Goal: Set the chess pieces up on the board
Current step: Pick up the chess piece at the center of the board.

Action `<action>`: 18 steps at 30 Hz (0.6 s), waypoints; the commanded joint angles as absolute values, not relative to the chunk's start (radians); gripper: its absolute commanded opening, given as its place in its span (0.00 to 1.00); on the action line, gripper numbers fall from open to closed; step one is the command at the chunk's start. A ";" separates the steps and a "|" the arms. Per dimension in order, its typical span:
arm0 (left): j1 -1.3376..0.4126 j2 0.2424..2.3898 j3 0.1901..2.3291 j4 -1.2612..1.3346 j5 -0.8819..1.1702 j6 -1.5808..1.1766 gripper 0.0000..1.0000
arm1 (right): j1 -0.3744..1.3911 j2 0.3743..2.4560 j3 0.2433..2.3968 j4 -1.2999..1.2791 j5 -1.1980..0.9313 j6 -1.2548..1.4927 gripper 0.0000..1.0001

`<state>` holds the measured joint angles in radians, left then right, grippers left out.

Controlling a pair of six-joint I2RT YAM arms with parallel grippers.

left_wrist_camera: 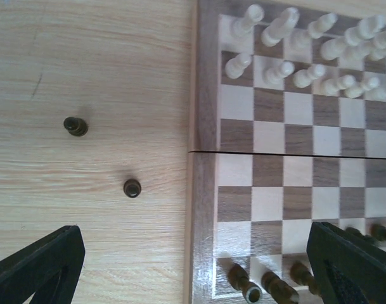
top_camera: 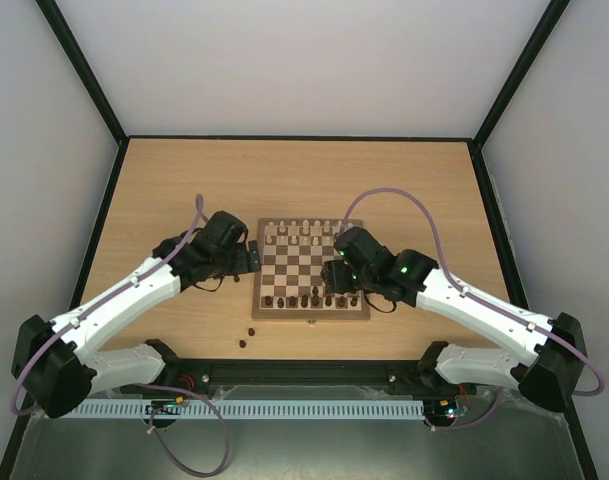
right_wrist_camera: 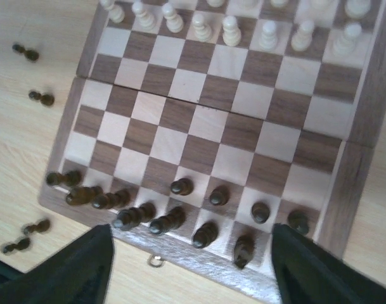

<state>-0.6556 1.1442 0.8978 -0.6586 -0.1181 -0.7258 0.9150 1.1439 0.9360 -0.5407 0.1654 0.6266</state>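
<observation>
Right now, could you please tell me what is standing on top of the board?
Cream pieces line the two far rows of the board; dark pieces stand along its near rows, with gaps. From above, the right hand covers some right-side squares.

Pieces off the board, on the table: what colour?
Dark brown pieces, clearest in left wrist view.
</observation>
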 commanded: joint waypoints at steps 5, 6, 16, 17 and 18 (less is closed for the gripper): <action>-0.646 1.250 0.859 -0.680 -0.154 -0.788 0.99 | 0.891 1.075 0.854 -0.453 0.153 0.566 0.99; -0.646 1.263 0.852 -0.678 -0.155 -0.792 0.99 | 0.890 1.067 0.847 -0.448 0.153 0.564 0.99; -0.624 1.391 0.812 -0.606 -0.153 -0.803 0.87 | 0.889 1.005 0.819 -0.447 0.142 0.531 0.99; -0.617 1.403 0.810 -0.595 -0.149 -0.801 0.83 | 0.889 1.001 0.815 -0.444 0.139 0.529 0.99; -0.610 1.414 0.809 -0.585 -0.147 -0.798 0.78 | 0.889 0.999 0.815 -0.443 0.138 0.528 0.99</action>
